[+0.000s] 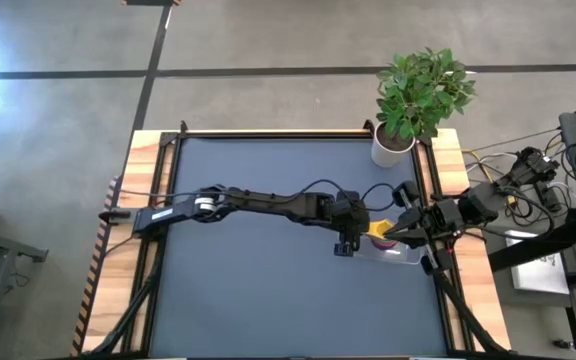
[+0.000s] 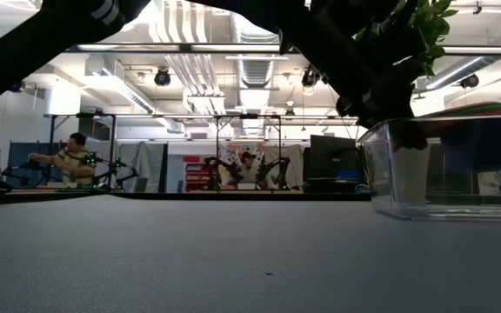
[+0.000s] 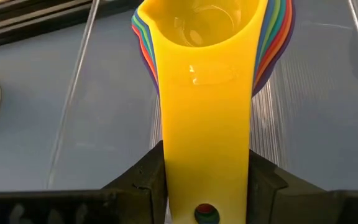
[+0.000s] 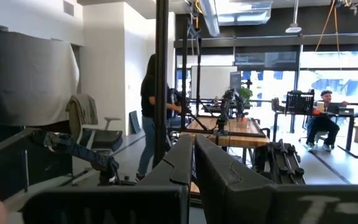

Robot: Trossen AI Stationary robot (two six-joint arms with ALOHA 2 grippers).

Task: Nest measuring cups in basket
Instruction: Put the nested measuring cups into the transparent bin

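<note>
Yellow plastic measuring cup (image 3: 204,93) sits clamped by its handle between the left gripper (image 3: 205,180) fingers, bowl pointing away from the wrist, with the rest of the coloured plastic measuring cups (image 3: 277,43) already stacked under it — red, orange, green, blue and purple rims fan out around its bowl. Stack is down inside the clear rectangular plastic basket (image 2: 446,165), which stands on the dark table mat (image 1: 268,290) at its right side, left arm reaching well across to it. Right gripper (image 4: 193,162) is high above the basket's right end, fingers pressed together on nothing, pointing out into the room. White plant pot with a green leafy plant (image 1: 420,100) stands at the mat's back right corner, near the basket. Person (image 4: 151,112) stands beyond the table, others sit farther back. Risk, as a judgement: the nested cups look fanned, not seated flush, so letting go here could tip the yellow one or spill the stack; pulling back with the handle caught could drag the light basket.
</note>
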